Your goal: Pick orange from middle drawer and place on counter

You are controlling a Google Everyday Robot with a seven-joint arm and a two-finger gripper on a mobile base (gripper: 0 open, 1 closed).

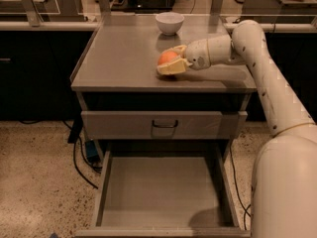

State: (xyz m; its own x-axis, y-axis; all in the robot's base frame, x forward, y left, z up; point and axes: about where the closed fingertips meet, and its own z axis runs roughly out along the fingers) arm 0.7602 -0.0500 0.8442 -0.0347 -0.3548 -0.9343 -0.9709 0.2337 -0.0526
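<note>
The orange (167, 57) sits low over the counter (119, 53), right of its middle, and seems to rest on it. My gripper (170, 60) reaches in from the right and is opening around the orange, with one pale finger (172, 69) in front of it and the other behind. The middle drawer (163, 192) is pulled out below, and nothing lies on its floor.
A white bowl (169, 23) stands at the back of the counter, just behind the gripper. The closed drawer front with a dark loop handle (164, 125) is above the open drawer. Cables (81, 167) trail on the speckled floor to the left. My arm (277, 98) spans the right side.
</note>
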